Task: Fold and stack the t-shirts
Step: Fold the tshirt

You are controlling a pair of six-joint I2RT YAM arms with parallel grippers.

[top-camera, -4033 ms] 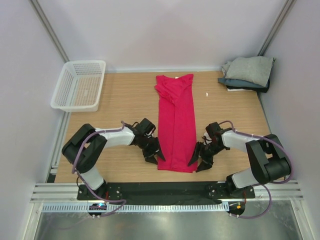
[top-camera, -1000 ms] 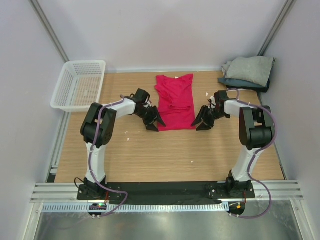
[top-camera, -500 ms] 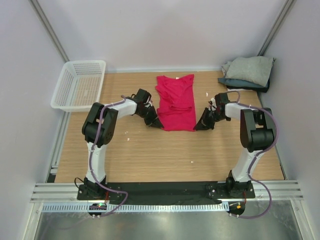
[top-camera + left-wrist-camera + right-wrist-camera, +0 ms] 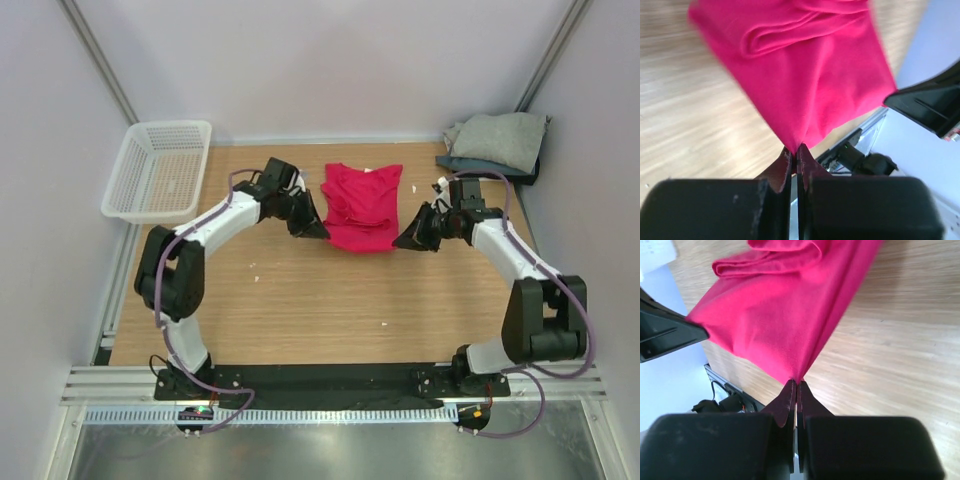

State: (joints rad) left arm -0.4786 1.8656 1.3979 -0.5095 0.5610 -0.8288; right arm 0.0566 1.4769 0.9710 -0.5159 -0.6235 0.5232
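Observation:
The crimson-pink t-shirt (image 4: 362, 207), folded into a short bundle, hangs stretched between both grippers above the middle of the table. My left gripper (image 4: 322, 231) is shut on its near left corner (image 4: 796, 142), the cloth pinched at the fingertips. On the other side my right gripper (image 4: 400, 241) is shut on the near right corner (image 4: 797, 377). A pile of folded t-shirts (image 4: 497, 147), light grey on top with dark blue-grey and white below, lies at the back right corner.
A white plastic mesh basket (image 4: 160, 170) stands at the back left of the wooden table (image 4: 330, 300). Small white specks lie on the wood. Grey walls close in the table on three sides.
Both grippers have closed on the shirt's near corners and lifted them up and toward the back. The shirt now looks shorter and bunched, raised off the wood.

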